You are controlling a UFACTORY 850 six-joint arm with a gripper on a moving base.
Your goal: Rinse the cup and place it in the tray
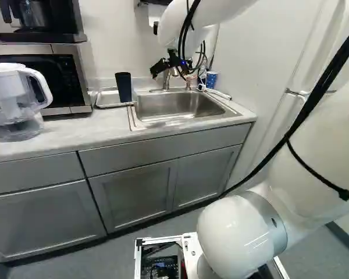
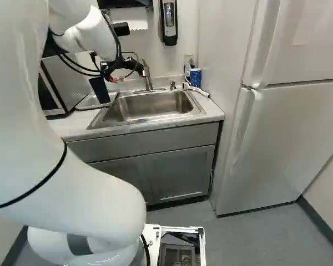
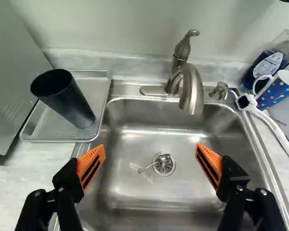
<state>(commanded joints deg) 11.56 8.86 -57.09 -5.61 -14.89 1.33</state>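
Arm, one, white: its lowest joint (image 1: 241,235) is filling the lower middle of the left base view. Table (image 1: 64,132), pale: is running across the middle of that view, with a water pitcher (image 1: 14,104) standing at the left edge. Gripper (image 3: 150,150), one, empty: is hanging over the sink (image 3: 183,192), its two orange-padded fingers standing wide apart. Spoon (image 3: 148,167), one: is lying at the drain, ahead of the gripper. Cup (image 3: 67,103), dark, tall: is standing upright in the metal tray (image 3: 45,127), left of centre in the upper part of the left base view, clear of the gripper. Faucet (image 3: 191,91): is rising behind the basin, no stream of water showing. Spotted mug (image 3: 278,89), with a brush (image 3: 274,127) lying beside it: is resting at the sink's far side from the tray, upper right of centre in the right base view. Progress: the placing is looking complete; the rinsing is leaving no readable trace, so it cannot be confirmed. Outstanding, if the cup is already rinsed: probably only moving the arm clear.
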